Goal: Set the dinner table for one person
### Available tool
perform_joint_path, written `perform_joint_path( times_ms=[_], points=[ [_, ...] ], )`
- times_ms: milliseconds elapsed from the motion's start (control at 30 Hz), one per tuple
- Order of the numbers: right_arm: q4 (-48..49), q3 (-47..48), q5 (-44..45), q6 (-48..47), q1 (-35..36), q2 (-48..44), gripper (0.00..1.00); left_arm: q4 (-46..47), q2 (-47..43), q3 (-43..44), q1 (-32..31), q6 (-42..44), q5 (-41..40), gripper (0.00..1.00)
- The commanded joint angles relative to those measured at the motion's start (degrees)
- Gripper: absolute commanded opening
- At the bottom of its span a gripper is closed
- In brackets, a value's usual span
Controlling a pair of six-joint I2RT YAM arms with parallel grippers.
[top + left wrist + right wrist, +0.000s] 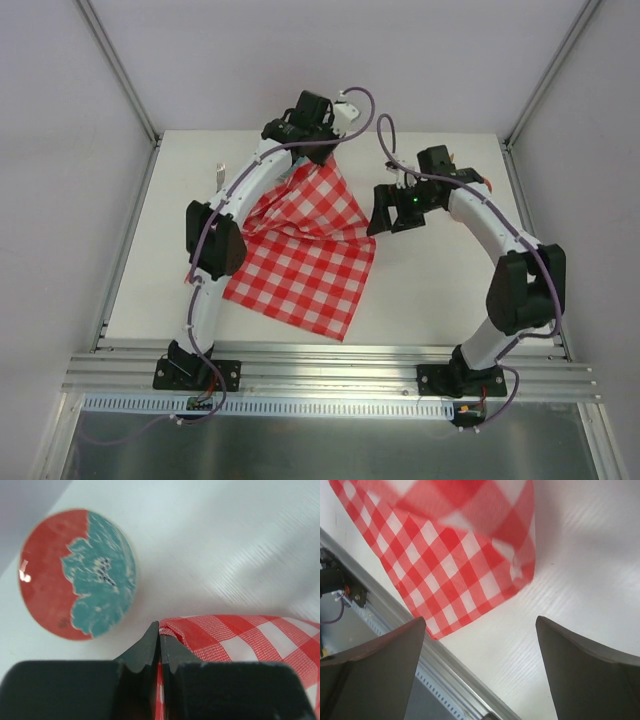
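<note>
With the left gripper clenched on one corner of the checked cloth, held up near the far edge of the dinner table, I think the right gripper, released over the table's middle, should take a free corner, and both should spread it square to the table's edges. The cloth lies folded, left of that middle, its long axis slanting from far edge to near edge

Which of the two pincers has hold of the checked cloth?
The left pincer: its jaws are shut on the raised end of the cloth. The right pincer hangs open and empty beside it.
</note>
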Motion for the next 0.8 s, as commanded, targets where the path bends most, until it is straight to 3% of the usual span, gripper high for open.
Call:
perform_joint_path(
  times_ms=[0,67,100,133,167,267,433,533,667,767],
  points=[
    [-1.74,-0.62,3.52,-3.07,-1.94,-7.99,0.97,1.11,7.28,18.05,2.06,1.29,-0.79,0.00],
    [-2.88,-0.98,3.87,-4.65,-2.12,-10.63,0.97,1.99,13.09,23.63,2.33,3.30,-2.28,0.00],
    [-2.97,-1.33,3.35,-4.83,-2.12,-11.16,0.97,2.95,14.15,24.96,2.33,5.67,-3.51,0.09],
    [-2.97,-1.59,3.08,-4.84,-2.12,-11.60,0.97,7.65,14.25,23.93,2.16,6.04,-5.26,0.57],
    [-2.28,-2.64,2.91,-3.70,-2.12,-11.95,0.97,9.44,13.73,22.44,2.15,6.48,-8.67,0.96],
    [0.01,-4.57,0.54,-0.46,-1.86,-10.47,0.97,10.60,9.08,18.48,2.59,4.48,-9.75,0.99],
    [4.57,-4.67,-6.13,1.40,0.08,-5.64,0.97,10.25,-12.75,-5.22,2.77,3.23,-10.55,0.99],
    [3.45,-0.29,-13.08,1.41,1.66,2.53,0.97,8.41,-23.87,-18.59,2.68,3.49,-10.98,0.99],
    [7.21,3.94,-16.43,2.20,3.50,12.02,0.97,5.68,-29.17,-24.94,2.94,2.70,-12.39,0.99],
    [8.01,6.49,-18.62,3.25,5.35,19.49,0.97,4.54,-26.81,-22.85,3.56,3.49,-14.24,0.99]
  ],
)
